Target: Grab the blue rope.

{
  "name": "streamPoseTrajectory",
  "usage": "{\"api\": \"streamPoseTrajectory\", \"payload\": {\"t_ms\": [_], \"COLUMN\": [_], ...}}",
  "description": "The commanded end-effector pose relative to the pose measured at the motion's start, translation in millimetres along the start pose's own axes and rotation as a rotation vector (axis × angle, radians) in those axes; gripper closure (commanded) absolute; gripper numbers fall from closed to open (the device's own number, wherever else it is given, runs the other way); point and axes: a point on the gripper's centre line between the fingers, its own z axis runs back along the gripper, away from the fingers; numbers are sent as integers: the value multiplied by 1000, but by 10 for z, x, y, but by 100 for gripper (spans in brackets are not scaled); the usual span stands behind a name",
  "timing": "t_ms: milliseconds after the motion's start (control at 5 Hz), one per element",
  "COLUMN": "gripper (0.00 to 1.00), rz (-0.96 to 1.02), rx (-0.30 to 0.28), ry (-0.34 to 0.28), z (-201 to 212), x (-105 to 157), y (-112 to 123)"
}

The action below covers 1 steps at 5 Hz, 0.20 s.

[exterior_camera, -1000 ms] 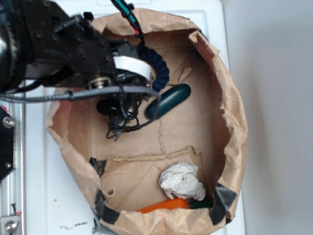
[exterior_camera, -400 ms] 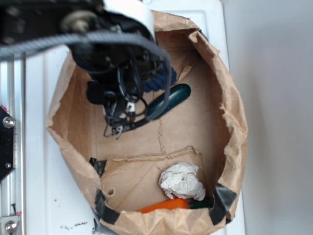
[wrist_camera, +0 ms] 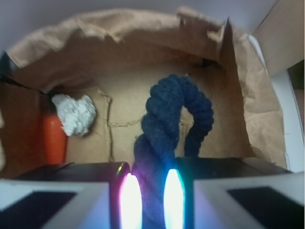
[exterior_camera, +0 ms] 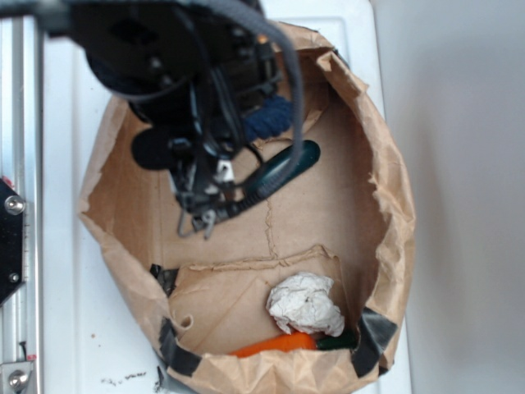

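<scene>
Blue rope [wrist_camera: 164,129]: thick navy twisted strand, bent in a loop. In the wrist view one leg runs straight down into the gap between the two lit pads, and the bend arches away from the tool toward the far wall of the bag. Its long axis lies in line with the gripper's reach, not across it. From the exterior view only a short dark blue stretch [exterior_camera: 269,120] shows, tucked under the arm near the bag's upper rim.

Gripper [wrist_camera: 151,200]: pads drawn in close, pinching the rope's near leg.

Green capsule [exterior_camera: 283,168]: just beside the rope, partly behind the grey cable [exterior_camera: 287,90].

Paper bag [exterior_camera: 394,205]: holds everything.

Crumpled white paper [exterior_camera: 305,304] and orange object [exterior_camera: 275,345]: at the opposite end, well apart from the rope.

Judgement: grasp appears made; a straight lift should suit the hold.
</scene>
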Motion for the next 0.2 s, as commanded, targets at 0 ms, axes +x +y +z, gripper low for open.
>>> {"api": "streamPoseTrajectory", "payload": {"t_ms": [0], "gripper": [100], "rz": [-76], "rx": [77], "ry": [-73], "z": [160], "x": [34], "y": [-231]}}
